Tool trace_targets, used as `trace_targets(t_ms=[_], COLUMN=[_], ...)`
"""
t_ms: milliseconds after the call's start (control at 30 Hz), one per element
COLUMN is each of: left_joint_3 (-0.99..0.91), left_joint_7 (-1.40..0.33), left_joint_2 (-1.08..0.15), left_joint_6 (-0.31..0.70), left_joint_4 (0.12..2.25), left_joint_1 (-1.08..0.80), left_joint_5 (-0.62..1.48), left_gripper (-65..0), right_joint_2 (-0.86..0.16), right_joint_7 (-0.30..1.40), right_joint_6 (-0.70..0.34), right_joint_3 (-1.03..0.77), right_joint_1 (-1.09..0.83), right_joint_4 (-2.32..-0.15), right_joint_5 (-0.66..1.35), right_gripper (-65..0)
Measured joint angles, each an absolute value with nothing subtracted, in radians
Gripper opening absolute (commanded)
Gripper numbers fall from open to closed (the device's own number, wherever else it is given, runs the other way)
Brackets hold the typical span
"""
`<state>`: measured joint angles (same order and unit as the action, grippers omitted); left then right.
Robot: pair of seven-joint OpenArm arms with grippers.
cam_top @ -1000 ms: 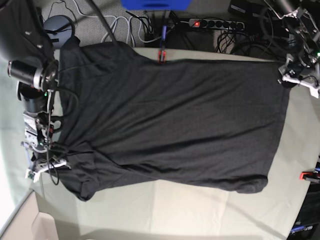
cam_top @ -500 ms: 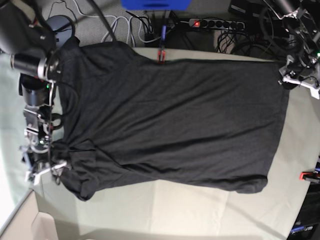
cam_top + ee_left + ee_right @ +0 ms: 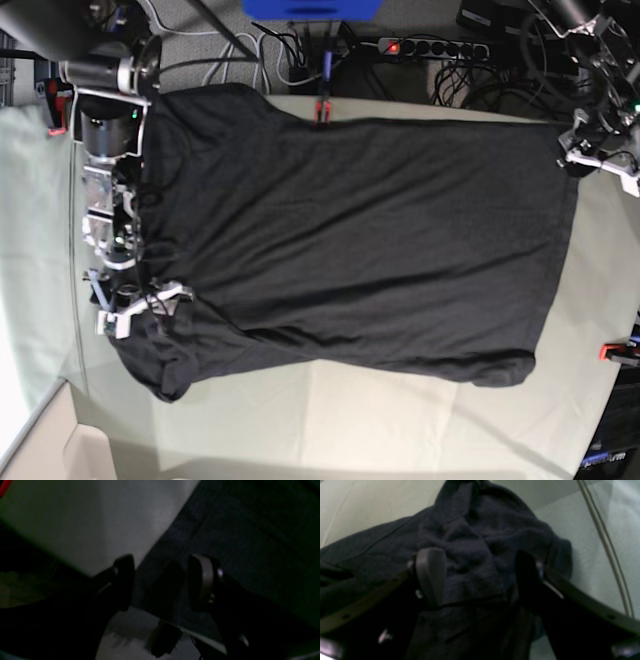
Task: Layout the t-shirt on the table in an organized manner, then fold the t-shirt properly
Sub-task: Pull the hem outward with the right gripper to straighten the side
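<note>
A large charcoal-black knit t-shirt (image 3: 350, 240) lies spread across the pale grey-green cloth-covered counter (image 3: 350, 430), its bunched sleeve at eight o'clock and its hem at three o'clock. The right tool (image 3: 480, 577) hangs spread over that crumpled sleeve, gripping nothing, while the left tool (image 3: 160, 582) at two o'clock straddles the hem corner, jaws half apart; whether it pinches fabric cannot be told. The likely trouble: the sleeve may stay wrinkled and spoil the fold, or tugging could drag the far edge off the counter.

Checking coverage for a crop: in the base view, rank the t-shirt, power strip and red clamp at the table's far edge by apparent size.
1. t-shirt
2. power strip
3. red clamp, smallest
</note>
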<state>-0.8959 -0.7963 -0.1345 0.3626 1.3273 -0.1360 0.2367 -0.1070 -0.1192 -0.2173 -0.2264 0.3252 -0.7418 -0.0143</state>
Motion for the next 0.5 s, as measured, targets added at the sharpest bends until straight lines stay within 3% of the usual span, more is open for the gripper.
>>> trace_targets(t_ms=[67,167,400,500], left_joint_3=[-0.896,-0.896,-0.896,-0.896], left_joint_7=[-0.796,-0.796,-0.796,-0.796], left_joint_2=[-0.135,-0.135,-0.135,-0.135], left_joint_6=[0.363,0.363,0.363,0.363], left_joint_4=[1.327,1.327,1.328,1.33], left_joint_1=[-0.136,-0.136,-0.138,-0.138], left_joint_5=[0.237,0.237,0.237,0.237], left_gripper=[-31.8,-31.8,-31.8,-31.8], right_joint_2=[-0.104,-0.102,-0.108,-0.107], right_joint_7=[-0.117,-0.121,-0.128,-0.12], right_joint_6=[-0.217,-0.222,-0.231,-0.231], right_joint_3=[-0.205,-0.183,-0.184,-0.184], right_joint_1=[0.318,0.311,0.305,0.306], right_joint_4=[-0.742,-0.725,-0.67,-0.685], right_joint_5=[-0.014,-0.013,-0.014,-0.014], right_gripper=[-22.4,-29.5,-57.4,-65.0])
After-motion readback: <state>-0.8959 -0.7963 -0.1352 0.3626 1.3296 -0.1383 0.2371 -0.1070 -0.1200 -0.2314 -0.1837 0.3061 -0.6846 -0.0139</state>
